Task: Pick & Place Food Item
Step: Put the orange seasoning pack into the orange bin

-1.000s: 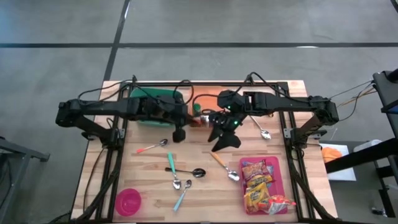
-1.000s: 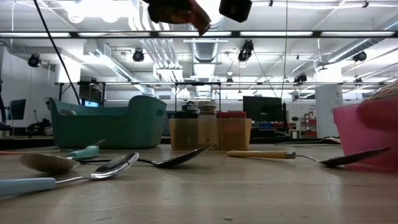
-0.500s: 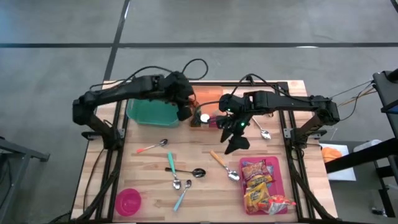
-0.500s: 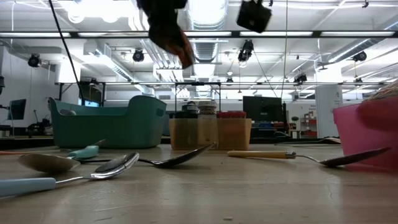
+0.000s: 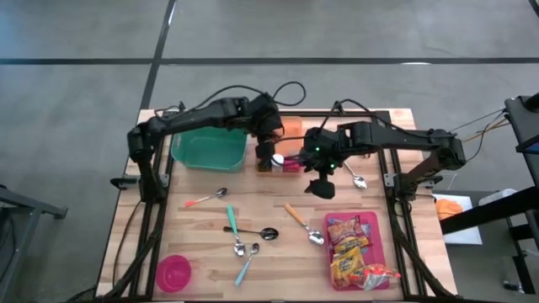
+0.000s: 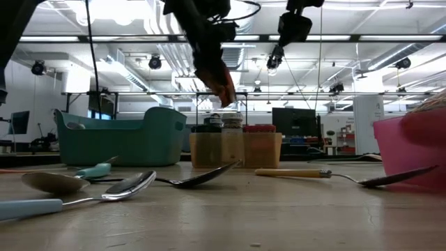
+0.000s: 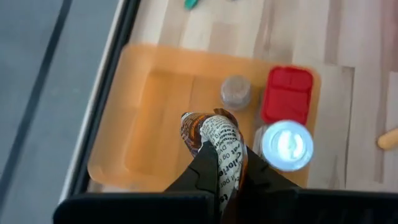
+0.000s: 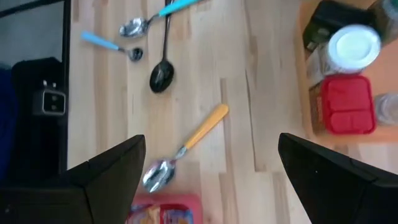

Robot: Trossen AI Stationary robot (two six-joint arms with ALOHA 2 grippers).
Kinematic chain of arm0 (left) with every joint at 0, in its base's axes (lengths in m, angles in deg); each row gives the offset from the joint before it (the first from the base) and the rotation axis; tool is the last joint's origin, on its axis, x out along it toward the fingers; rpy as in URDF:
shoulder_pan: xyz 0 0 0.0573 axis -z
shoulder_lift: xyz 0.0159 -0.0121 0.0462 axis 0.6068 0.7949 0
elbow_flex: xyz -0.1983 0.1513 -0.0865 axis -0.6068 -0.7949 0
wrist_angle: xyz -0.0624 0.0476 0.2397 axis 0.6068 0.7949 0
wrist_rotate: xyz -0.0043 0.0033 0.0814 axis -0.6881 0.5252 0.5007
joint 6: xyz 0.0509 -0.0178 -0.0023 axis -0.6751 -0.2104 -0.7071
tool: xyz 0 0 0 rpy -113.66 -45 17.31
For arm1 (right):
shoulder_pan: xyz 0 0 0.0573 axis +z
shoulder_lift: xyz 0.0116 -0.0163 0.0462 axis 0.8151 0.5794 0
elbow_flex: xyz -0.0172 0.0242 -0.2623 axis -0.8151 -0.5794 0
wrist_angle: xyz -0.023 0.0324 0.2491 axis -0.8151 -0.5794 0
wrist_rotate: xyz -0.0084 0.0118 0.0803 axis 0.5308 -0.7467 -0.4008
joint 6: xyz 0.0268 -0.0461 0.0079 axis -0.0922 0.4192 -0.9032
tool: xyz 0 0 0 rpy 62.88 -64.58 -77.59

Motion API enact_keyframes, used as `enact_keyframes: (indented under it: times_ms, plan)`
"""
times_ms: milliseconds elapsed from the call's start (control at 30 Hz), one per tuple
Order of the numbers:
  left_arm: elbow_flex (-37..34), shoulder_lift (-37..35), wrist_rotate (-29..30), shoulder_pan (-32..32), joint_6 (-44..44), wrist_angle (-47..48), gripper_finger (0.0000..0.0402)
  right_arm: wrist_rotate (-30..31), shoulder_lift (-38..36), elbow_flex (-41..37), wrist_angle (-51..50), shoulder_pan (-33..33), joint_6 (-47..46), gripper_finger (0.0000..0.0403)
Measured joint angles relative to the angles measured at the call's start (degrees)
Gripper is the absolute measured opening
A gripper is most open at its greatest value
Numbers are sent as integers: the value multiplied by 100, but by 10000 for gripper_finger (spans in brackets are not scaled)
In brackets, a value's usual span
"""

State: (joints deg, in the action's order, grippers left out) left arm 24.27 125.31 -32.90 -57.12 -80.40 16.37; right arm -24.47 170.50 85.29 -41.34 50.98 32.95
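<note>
Wooden table (image 5: 202, 227), left gripper (image 7: 219, 163) clamped on a snack packet (image 7: 222, 140) above the orange tray (image 7: 149, 124).
Jars (white lid (image 7: 286, 145), red lid (image 7: 286, 94)) sit just beside the packet; right gripper (image 5: 320, 187) hangs spread wide, nothing in it, near the orange tray.
</note>
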Motion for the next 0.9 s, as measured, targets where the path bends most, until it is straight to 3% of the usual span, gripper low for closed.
enact_keyframes:
  times_ms: [233, 467, 667, 900]
  plan:
    - [219, 198, -337, -142, -571, -116, 10, 0, -244, -280, -65, 34, -214, 364]
    - [331, 633, -475, -290, -655, 21, 10, -68, -1431, -1456, 1567, -139, -619, 364]
    - [620, 869, -495, -326, -657, 197, 10, -528, -2516, -2579, 3225, -204, -1017, 364]
    - [1263, 1395, -494, -303, -635, 694, 10, -578, -3101, -3258, 3666, -208, -1035, 364]
